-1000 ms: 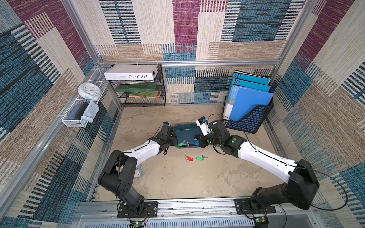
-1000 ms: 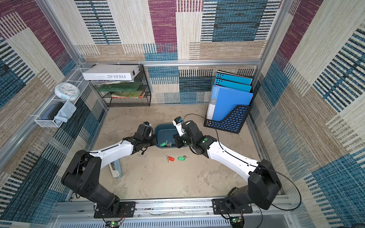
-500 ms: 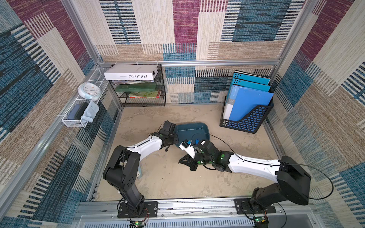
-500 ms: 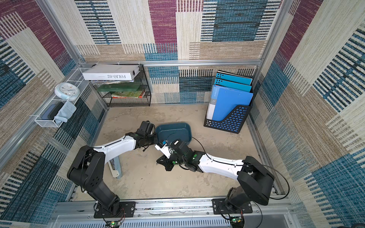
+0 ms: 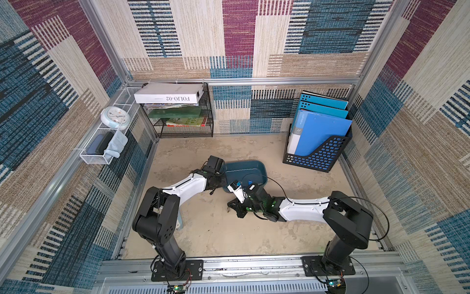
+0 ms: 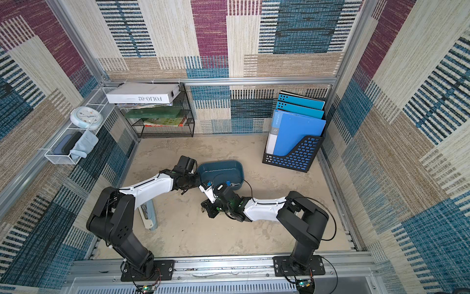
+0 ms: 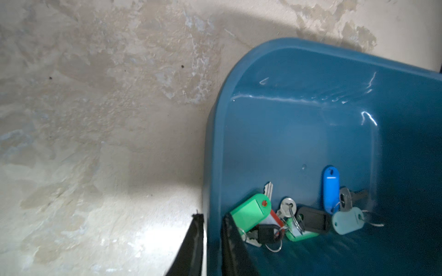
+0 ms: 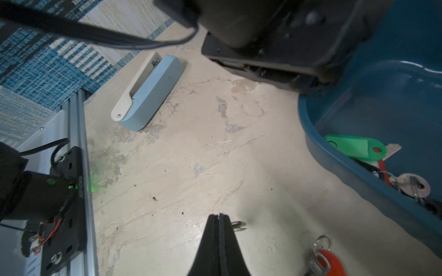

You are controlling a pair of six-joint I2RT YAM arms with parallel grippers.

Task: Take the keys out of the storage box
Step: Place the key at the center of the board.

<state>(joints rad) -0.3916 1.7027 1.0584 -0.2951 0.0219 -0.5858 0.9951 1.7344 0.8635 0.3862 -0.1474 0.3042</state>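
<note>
Removal under way; bulk outstanding.
Found one red-tagged key (image 8: 326, 261) out on the table (image 8: 191, 155), just beside the right end effector (image 8: 218, 218), closed tip to tip; cannot confirm any grip on the small metal piece (image 8: 238, 225) at its tips. Counted about seven keys (image 7: 299, 219), tagged green, red, black, blue and pale teal, bunched against the near wall of the storage box (image 7: 311, 71) at mid-table. Noted left end effector (image 7: 212, 217) astride the box's left wall, fingers apart; cannot tell whether clamped. Judged well under half done.
</note>
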